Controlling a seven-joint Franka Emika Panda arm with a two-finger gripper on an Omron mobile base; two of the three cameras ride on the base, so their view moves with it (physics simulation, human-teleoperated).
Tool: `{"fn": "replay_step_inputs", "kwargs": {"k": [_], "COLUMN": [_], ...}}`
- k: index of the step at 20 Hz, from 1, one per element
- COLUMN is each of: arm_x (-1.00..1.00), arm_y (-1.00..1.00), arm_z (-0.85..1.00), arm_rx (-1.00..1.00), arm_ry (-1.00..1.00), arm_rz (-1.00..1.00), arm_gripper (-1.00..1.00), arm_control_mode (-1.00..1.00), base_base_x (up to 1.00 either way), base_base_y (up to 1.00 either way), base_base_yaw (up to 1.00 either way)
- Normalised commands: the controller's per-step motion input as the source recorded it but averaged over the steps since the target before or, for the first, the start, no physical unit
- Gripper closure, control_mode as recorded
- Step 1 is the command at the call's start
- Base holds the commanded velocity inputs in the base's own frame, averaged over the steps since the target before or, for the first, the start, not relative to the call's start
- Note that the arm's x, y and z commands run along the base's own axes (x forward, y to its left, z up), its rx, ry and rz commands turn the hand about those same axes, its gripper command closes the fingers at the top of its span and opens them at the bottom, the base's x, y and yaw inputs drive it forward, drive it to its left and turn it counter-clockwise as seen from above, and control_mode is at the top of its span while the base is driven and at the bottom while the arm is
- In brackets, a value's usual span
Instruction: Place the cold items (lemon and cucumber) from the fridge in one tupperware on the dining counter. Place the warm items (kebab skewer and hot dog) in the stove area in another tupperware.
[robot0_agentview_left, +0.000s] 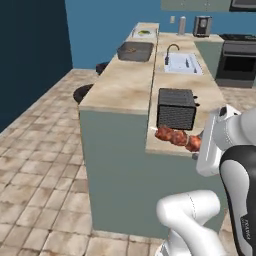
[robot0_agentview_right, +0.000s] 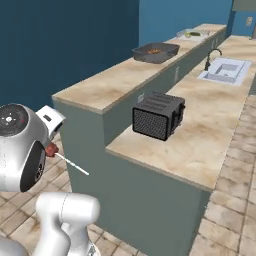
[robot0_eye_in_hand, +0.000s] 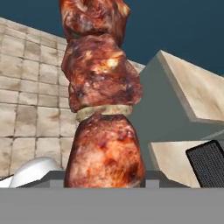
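Observation:
The kebab skewer (robot0_agentview_left: 175, 136), chunks of browned meat on a thin stick, hangs in the air in front of the lower counter's near end, and my gripper (robot0_agentview_left: 196, 148) is shut on its right end. From the right base view the stick's bare tip (robot0_agentview_right: 75, 165) pokes out beside my hand. Meat chunks of the kebab skewer (robot0_eye_in_hand: 103, 113) run up the middle of the hand view and hide the fingertips. A dark grey tupperware (robot0_agentview_left: 135, 51) with something orange-brown inside sits on the raised dining counter (robot0_agentview_left: 117, 87). Farther back is a pale tupperware (robot0_agentview_left: 144, 33) holding something green.
A black toaster (robot0_agentview_left: 176, 108) stands on the lower counter just behind the skewer. Beyond it is a sink with a faucet (robot0_agentview_left: 182, 63), and a stove (robot0_agentview_left: 239, 55) at the far right. Dark stools (robot0_agentview_left: 82, 93) stand left of the dining counter over tiled floor.

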Motion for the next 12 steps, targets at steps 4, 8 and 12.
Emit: {"fn": "replay_step_inputs", "kwargs": {"k": [4,8,12], "arm_x": [0.0,0.0,0.0], "arm_y": [0.0,0.0,0.0], "arm_z": [0.0,0.0,0.0], "arm_rx": [0.0,0.0,0.0], "arm_ry": [0.0,0.0,0.0], "arm_rz": [0.0,0.0,0.0], "arm_gripper": [1.0,1.0,1.0], "arm_control_mode": [1.0,1.0,1.0], "base_base_x": [0.27,0.28,0.29], "base_base_y": [1.0,1.0,1.0], "base_base_yaw": [-0.38,-0.38,-0.39]}}
